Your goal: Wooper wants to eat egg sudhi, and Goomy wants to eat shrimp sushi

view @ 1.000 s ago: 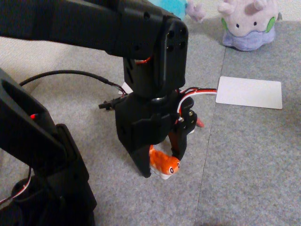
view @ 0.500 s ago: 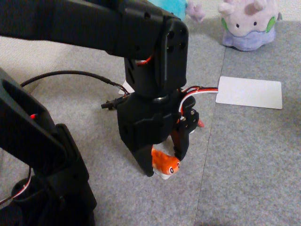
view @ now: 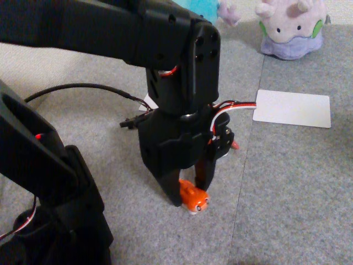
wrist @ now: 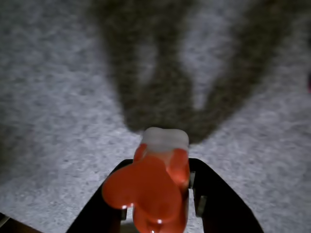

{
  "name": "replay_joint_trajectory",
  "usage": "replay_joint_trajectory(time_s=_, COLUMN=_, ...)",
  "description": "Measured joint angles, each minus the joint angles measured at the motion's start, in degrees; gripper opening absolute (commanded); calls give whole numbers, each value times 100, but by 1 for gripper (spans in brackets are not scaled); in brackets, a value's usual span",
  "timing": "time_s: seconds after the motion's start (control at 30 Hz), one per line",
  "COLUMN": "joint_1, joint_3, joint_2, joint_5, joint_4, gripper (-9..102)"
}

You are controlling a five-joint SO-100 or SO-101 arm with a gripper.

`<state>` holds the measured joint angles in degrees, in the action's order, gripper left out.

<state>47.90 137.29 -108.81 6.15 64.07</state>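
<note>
- While I point straight down at the carpet, my gripper [view: 190, 200] has its black plastic fingers closed around the shrimp sushi [view: 194, 197].
- Glossy orange, rounded, with a white rice base [wrist: 165, 138], it sits between my fingers in the wrist view [wrist: 150, 194], at or just above the grey felt carpet [view: 287, 182].
- Beyond lies a flat white card [view: 293, 108].
- Goomy [view: 290, 27], soft lilac plush, sits at the far edge.

shrimp sushi [view: 193, 197] between pincer [view: 190, 194] fingers, Goomy [view: 290, 28] far behind — card [view: 293, 108] before it
</note>
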Motion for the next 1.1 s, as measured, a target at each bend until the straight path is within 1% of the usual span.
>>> replay_joint_trajectory(time_s=0.17, joint_1=0, joint_3=0, joint_2=0, joint_5=-158, joint_4=-18, gripper=3)
replay_joint_trajectory(time_s=0.27, joint_1=0, joint_3=0, joint_2=0, joint_5=-264, joint_4=-18, gripper=3)
replay_joint_trajectory(time_s=0.47, joint_1=-123, joint_3=-9, joint_2=0, joint_5=-782, joint_4=9, gripper=3)
replay_joint_trajectory(time_s=0.77, joint_1=-870, joint_3=-44, joint_2=0, joint_5=-2232, joint_4=-26, gripper=3)
replay_joint_trajectory(time_s=0.9, joint_1=-1090, joint_3=-606, joint_2=0, joint_5=-2936, joint_4=70, gripper=3)
replay_joint_trajectory(time_s=1.1, joint_1=-1081, joint_3=-1424, joint_2=0, joint_5=-3349, joint_4=571, gripper=3)
